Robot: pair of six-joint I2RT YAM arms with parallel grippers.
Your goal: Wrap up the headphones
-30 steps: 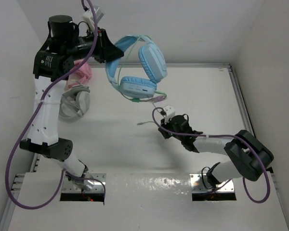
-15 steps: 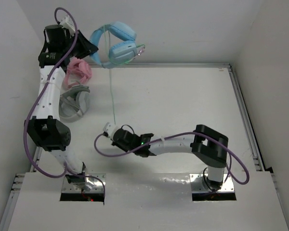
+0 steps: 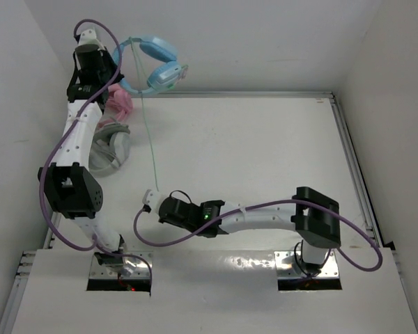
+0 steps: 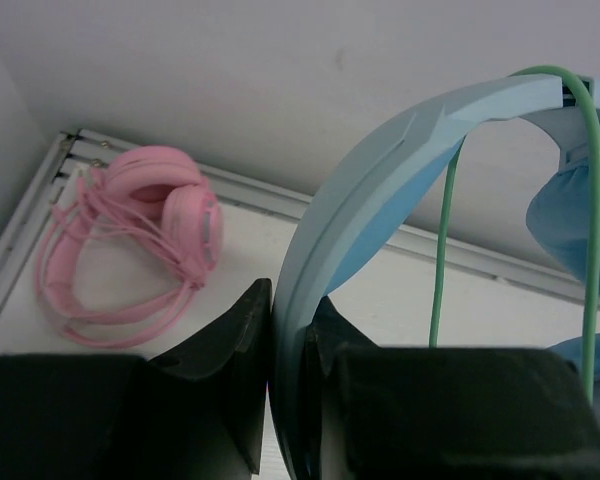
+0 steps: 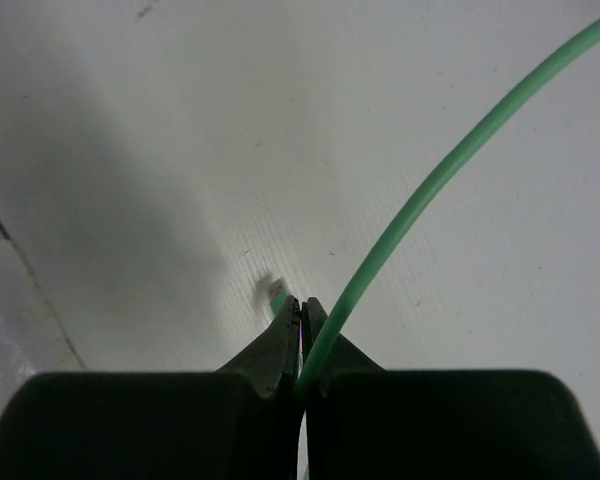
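The light blue headphones [image 3: 157, 59] hang in the air at the back left, in front of the back wall. My left gripper [image 3: 120, 72] is shut on their blue headband [image 4: 380, 170], which shows pinched between the jaws in the left wrist view [image 4: 295, 350]. The thin pale green cable [image 3: 148, 139] runs taut from the headphones down to my right gripper [image 3: 155, 200], low over the near-left part of the table. In the right wrist view the right gripper [image 5: 301, 305] is shut on the cable [image 5: 430, 190] near its end, and the plug tip [image 5: 276, 290] sticks out past the jaws.
The pink headphones [image 3: 118, 104] lie at the back left by the table rail, also in the left wrist view [image 4: 150, 230]. The grey-white headphones [image 3: 111, 149] lie just in front of them. White walls close in the left, back and right sides.
My left gripper has carried the headphones left and back towards the corner. My right gripper has moved left across the table with the cable end, and the cable is now drawn straight.
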